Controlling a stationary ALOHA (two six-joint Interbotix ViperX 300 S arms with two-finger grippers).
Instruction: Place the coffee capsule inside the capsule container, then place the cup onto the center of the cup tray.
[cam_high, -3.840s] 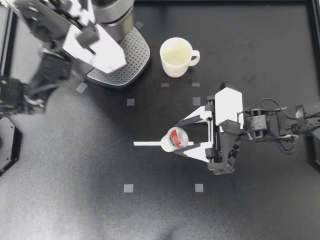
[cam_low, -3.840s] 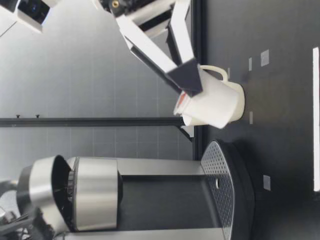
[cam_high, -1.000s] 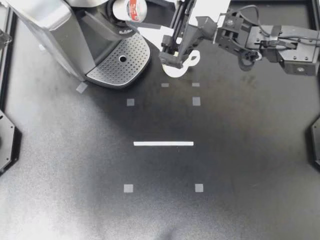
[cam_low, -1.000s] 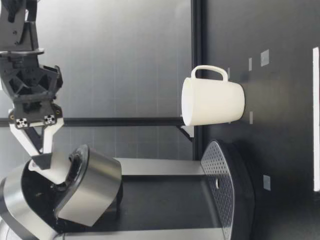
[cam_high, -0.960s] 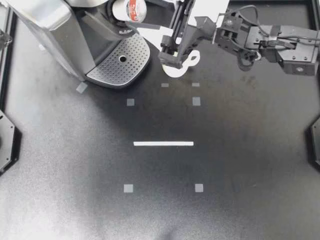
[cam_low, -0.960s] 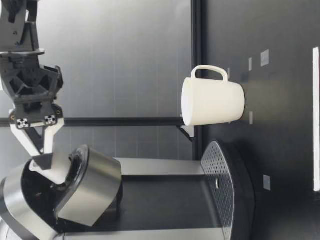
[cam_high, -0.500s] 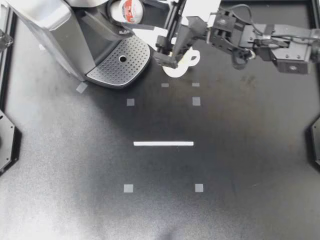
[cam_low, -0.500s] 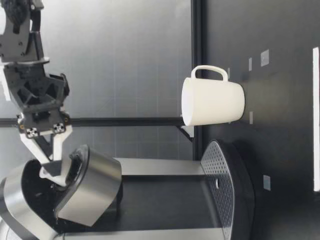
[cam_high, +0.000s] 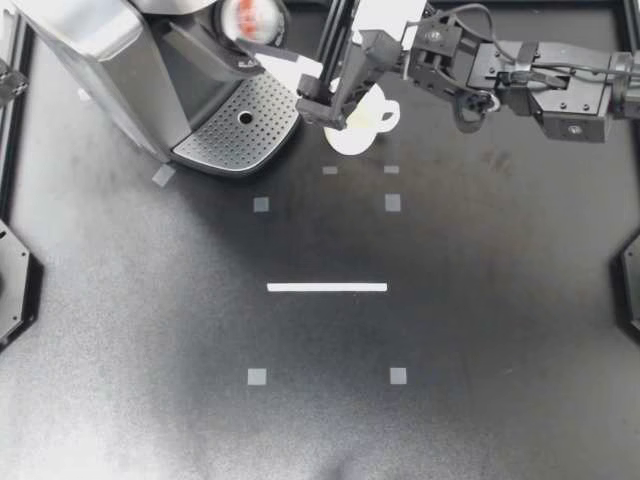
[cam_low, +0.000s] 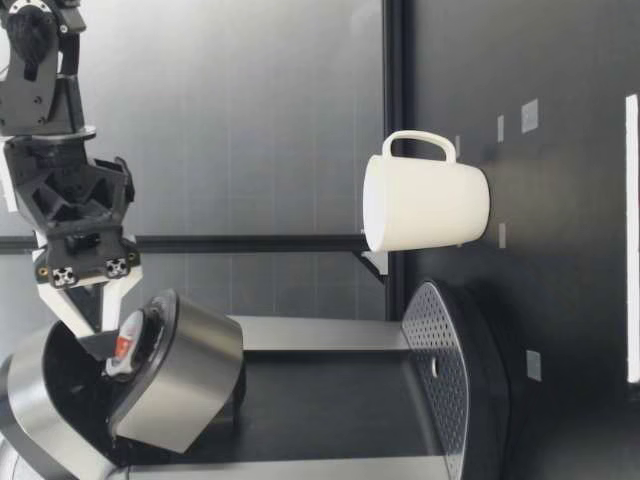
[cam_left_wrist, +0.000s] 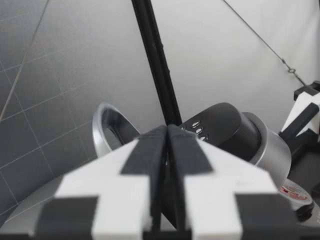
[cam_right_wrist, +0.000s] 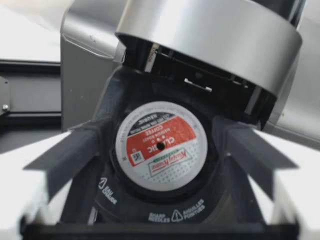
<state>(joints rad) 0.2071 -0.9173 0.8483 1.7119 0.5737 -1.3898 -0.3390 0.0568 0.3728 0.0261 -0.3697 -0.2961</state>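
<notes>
Over on our left side of the black tabletop (cam_high: 470, 330), the coffee machine (cam_high: 110, 60) is standing with its silver lid (cam_low: 185, 360) tipped open. Our right end effector (cam_high: 278, 65) is hovering at the opening with its fingers spread. In the right wrist view the coffee capsule (cam_right_wrist: 160, 145) is sitting in the dark capsule holder (cam_right_wrist: 150, 212), printed lid facing the camera, and the fingers are standing clear of it on either side.

Our left end effector (cam_left_wrist: 167, 145) is showing only in its own wrist view, fingers pressed together, above the machine.

We are seeing the white cup (cam_low: 425, 205) standing upright on the tabletop just beside the perforated cup tray (cam_high: 255, 130), not on it.

The tabletop is carrying small grey square marks (cam_high: 257, 377) and one white strip (cam_high: 327, 287) near its middle. A black rail (cam_low: 395, 100) is running along its far edge, and a pale grey gridded wall (cam_low: 250, 120) is closing off the room behind.
</notes>
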